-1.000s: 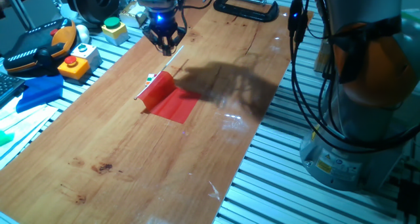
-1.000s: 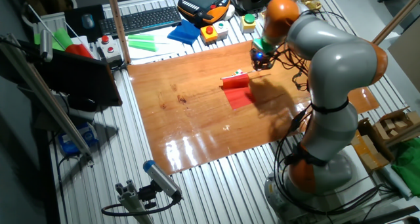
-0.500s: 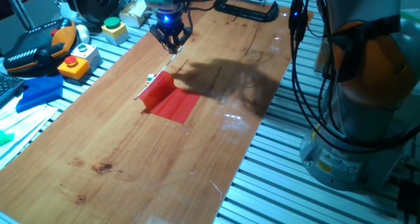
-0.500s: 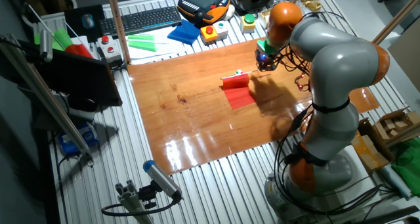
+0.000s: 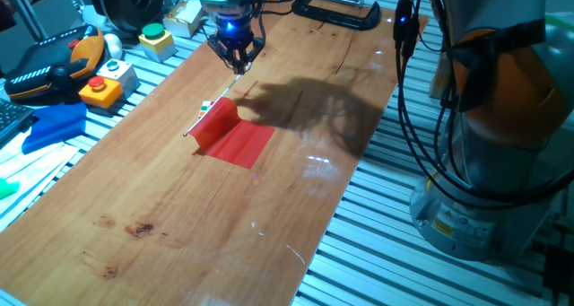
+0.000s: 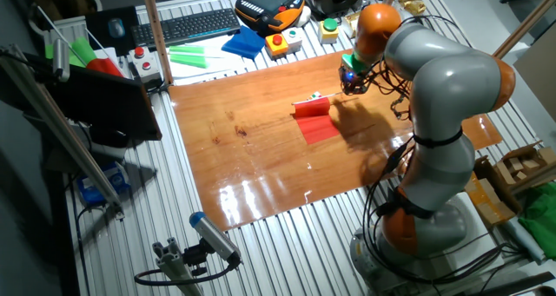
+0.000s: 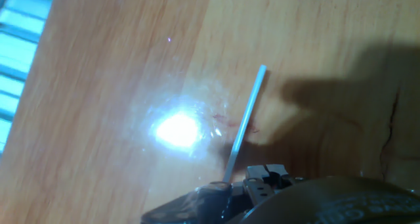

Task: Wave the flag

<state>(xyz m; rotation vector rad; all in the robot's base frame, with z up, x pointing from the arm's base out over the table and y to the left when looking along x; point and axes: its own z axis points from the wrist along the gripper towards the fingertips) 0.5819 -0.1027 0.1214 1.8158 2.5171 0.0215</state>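
The flag (image 5: 235, 137) lies flat on the wooden table (image 5: 179, 216), its red cloth spread out and partly folded along the thin white stick. From the other fixed view the flag (image 6: 317, 122) sits near the table's middle. My gripper (image 5: 239, 65) is low over the stick's far end, fingers drawn close together above it. In the hand view the stick (image 7: 246, 122) runs straight along the table and out of sight beneath my gripper (image 7: 230, 184), its free end in view. The gripper (image 6: 352, 86) is just right of the cloth.
A black clamp (image 5: 336, 10) sits at the table's far end. Button boxes (image 5: 100, 86), a blue cloth (image 5: 49, 125) and a keyboard (image 6: 187, 25) lie off the table's edge. The arm's base (image 5: 493, 162) stands beside the table.
The fingers have stayed shut above the stick's end. The gripper shifted slightly toward the far end. The flag has not moved.
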